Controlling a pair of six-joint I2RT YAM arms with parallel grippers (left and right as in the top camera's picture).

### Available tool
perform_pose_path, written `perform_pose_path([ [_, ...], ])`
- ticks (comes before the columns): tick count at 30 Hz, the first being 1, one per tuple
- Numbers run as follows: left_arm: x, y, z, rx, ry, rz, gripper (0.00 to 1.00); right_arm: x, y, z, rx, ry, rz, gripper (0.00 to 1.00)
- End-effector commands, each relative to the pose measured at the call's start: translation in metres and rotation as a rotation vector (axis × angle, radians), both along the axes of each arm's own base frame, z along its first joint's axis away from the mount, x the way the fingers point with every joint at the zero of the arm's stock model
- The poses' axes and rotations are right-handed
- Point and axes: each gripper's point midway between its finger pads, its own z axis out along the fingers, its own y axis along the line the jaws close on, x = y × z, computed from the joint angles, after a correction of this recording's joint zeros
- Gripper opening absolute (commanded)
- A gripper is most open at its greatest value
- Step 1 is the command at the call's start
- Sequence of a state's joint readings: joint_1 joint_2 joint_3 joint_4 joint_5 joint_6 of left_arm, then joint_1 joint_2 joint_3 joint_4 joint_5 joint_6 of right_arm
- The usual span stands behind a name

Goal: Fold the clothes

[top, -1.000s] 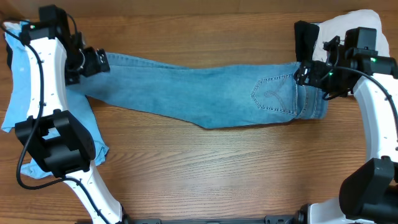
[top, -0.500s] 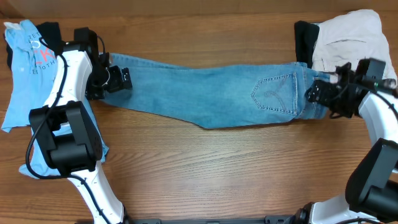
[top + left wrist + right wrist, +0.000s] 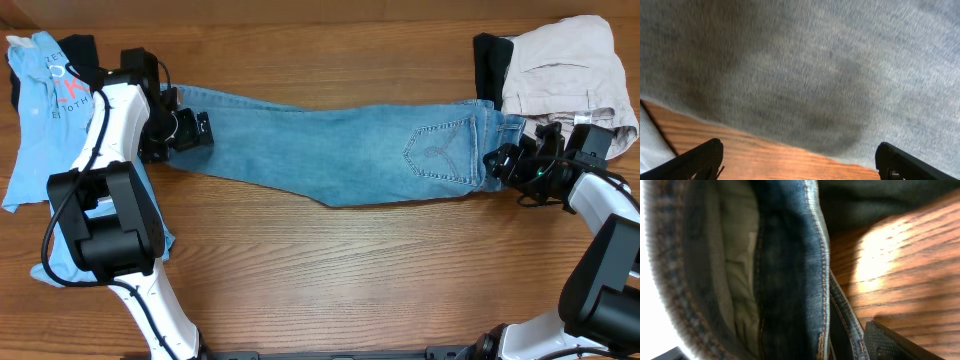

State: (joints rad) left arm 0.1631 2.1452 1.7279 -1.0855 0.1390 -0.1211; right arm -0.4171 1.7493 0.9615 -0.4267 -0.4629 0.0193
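The jeans (image 3: 330, 150) lie stretched across the far half of the table (image 3: 350, 280), waist to the right and leg ends to the left, with one stitched back pocket (image 3: 440, 150) facing up near the waist. The cloth lies mostly flat, and its near edge sags into a blunt point around the middle.

At the left end, the left gripper (image 3: 195, 130) sits over the leg ends. In the left wrist view its two fingers (image 3: 705, 157) are spread wide, with nothing between them but denim (image 3: 805, 70) and a strip of bare wood (image 3: 780, 160) below.

At the right end, the right gripper (image 3: 500, 162) is at the waist. In the right wrist view the waistband (image 3: 790, 270) fills the picture, its inside lining showing. It runs between the two fingers (image 3: 890, 342), which stand well apart and do not pinch it. Bare table (image 3: 900, 265) shows to the right.

Beige trousers (image 3: 560, 60) are heaped at the far right corner, with a black garment (image 3: 490, 60) just beside them touching the waist of the jeans. At the far left, a pale-blue printed T-shirt (image 3: 40, 120) spreads under the left arm, with more black cloth (image 3: 78, 48) at its far edge.
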Motion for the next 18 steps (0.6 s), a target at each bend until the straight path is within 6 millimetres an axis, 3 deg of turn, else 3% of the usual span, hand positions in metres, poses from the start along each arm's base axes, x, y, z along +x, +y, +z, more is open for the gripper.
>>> perform_pose_path([
  [1,0.015,0.008,0.003,0.033,-0.069,-0.054,1.0,0.01,-0.004,0.025,0.025,-0.038,-0.009,0.9],
  [5,0.049,0.05,0.037,0.073,-0.225,-0.016,1.0,0.018,-0.007,0.08,0.002,-0.088,-0.007,1.0],
  [6,0.067,0.077,0.055,0.115,-0.323,-0.016,1.0,0.017,-0.003,0.1,-0.005,-0.103,0.001,1.0],
  [8,0.086,0.102,0.068,0.173,-0.433,-0.062,1.0,0.014,0.004,0.112,-0.013,-0.115,0.014,1.0],
  [11,0.102,0.125,0.075,0.243,-0.532,-0.195,1.0,0.011,0.015,0.113,-0.012,-0.101,0.039,1.0],
  [13,0.107,0.14,0.069,0.265,-0.557,-0.203,1.0,0.01,0.022,0.111,-0.013,-0.087,0.055,1.0],
  [16,0.117,0.141,0.041,0.192,-0.589,-0.241,1.0,0.009,0.026,0.108,-0.031,-0.071,0.063,1.0],
  [18,0.12,0.14,0.001,0.14,-0.562,-0.242,1.0,0.007,0.029,0.107,-0.033,-0.059,0.068,1.0],
])
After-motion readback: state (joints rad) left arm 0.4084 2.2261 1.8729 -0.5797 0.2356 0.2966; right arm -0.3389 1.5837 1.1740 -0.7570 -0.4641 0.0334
